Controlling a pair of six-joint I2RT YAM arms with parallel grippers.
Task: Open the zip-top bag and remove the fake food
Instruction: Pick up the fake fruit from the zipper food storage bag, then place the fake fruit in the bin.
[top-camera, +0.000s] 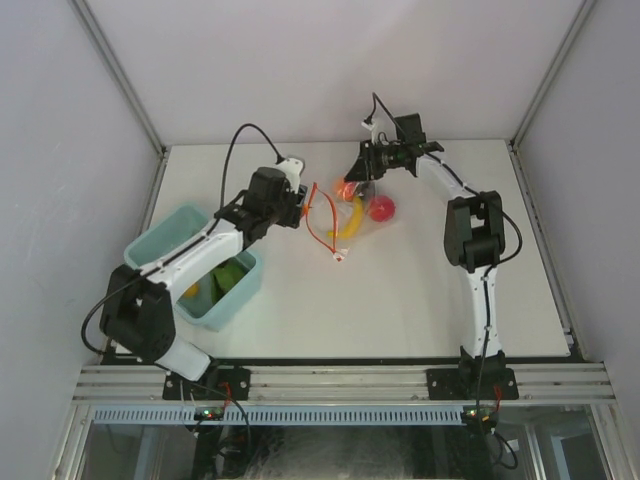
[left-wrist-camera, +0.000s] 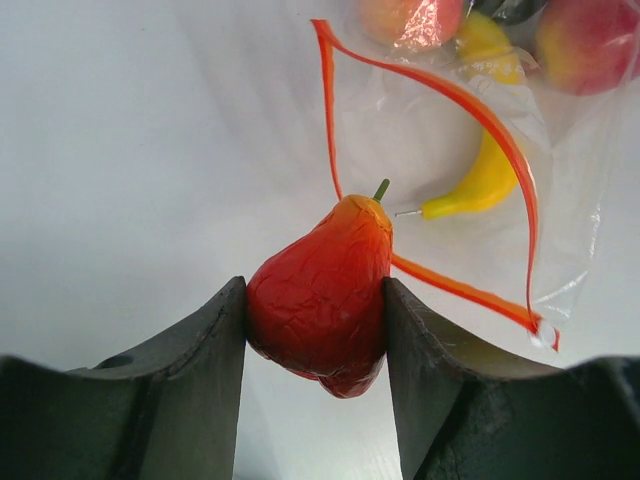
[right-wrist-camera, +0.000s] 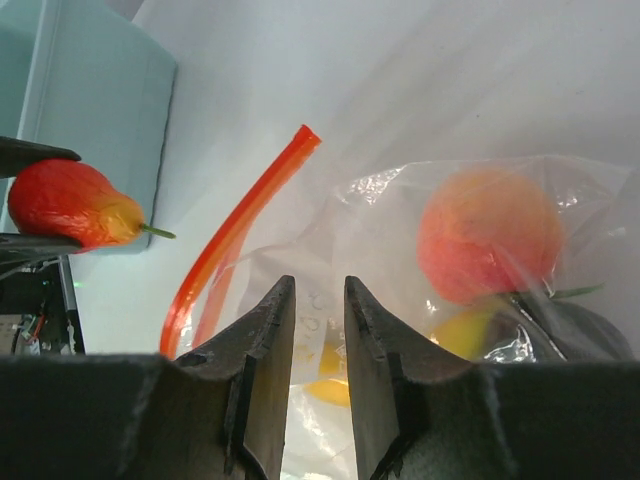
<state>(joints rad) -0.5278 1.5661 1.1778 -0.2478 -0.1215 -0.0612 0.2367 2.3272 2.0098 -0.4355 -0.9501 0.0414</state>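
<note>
— Where's the zip-top bag?

— We see it on the bench, its mouth gaping just ahead of our left hand. Our right hand, nearly closed, hovers empty over its clear plastic.

— The food?

— The left hand, half open, clamps a red pear-shaped fruit outside the bag. The banana, apple and peach fruit lie inside, beyond the right hand's fingertips.

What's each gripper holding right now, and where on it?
Left gripper holds the red-orange pear by the sides of its wide body. Right gripper holds nothing.
</note>
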